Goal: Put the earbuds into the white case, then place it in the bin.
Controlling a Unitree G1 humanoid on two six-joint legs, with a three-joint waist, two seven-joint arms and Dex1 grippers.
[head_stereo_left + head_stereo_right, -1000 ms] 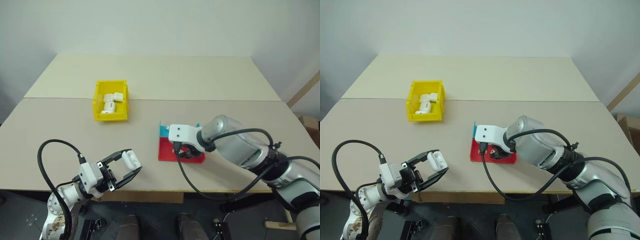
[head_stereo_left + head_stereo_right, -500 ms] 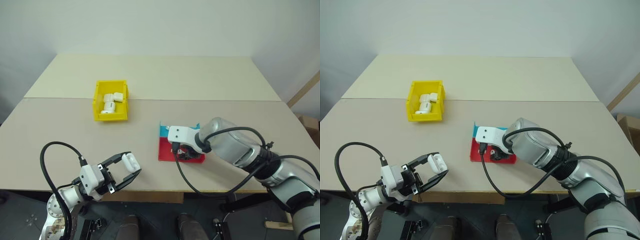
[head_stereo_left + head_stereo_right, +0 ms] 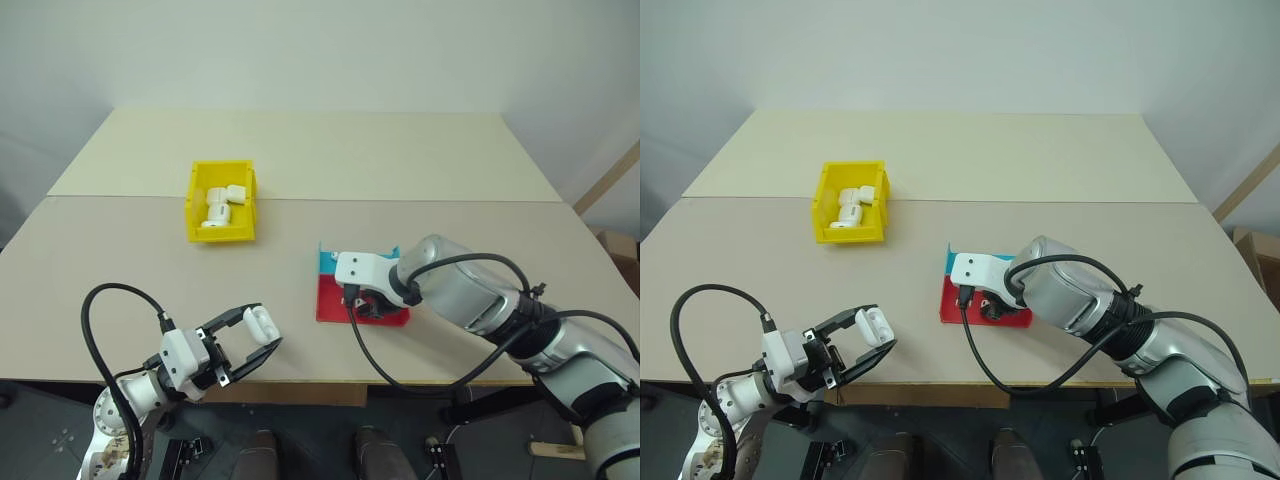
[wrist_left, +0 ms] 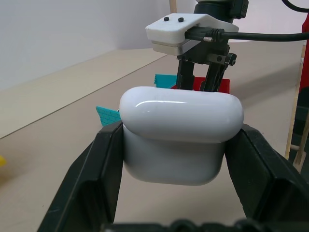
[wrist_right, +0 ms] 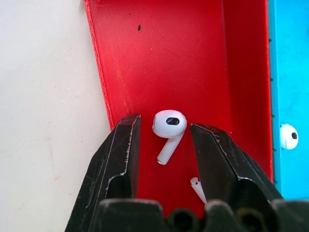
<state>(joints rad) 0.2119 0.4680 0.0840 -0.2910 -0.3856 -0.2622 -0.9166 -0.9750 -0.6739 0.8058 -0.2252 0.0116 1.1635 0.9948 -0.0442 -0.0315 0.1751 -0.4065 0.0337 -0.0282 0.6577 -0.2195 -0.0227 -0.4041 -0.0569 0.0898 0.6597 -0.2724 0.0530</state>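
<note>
A second earbud [image 5: 197, 187] sits half hidden (stem only) behind the right finger.

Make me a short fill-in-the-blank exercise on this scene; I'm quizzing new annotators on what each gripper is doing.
1. The left gripper is shut on the ____.
2. The right gripper straddles an earbud lying in the ____ section of the tray.
3. The yellow bin stands on the ____.
4. The lid of the white case is ____.

Missing words: white case; red; table; open
</note>
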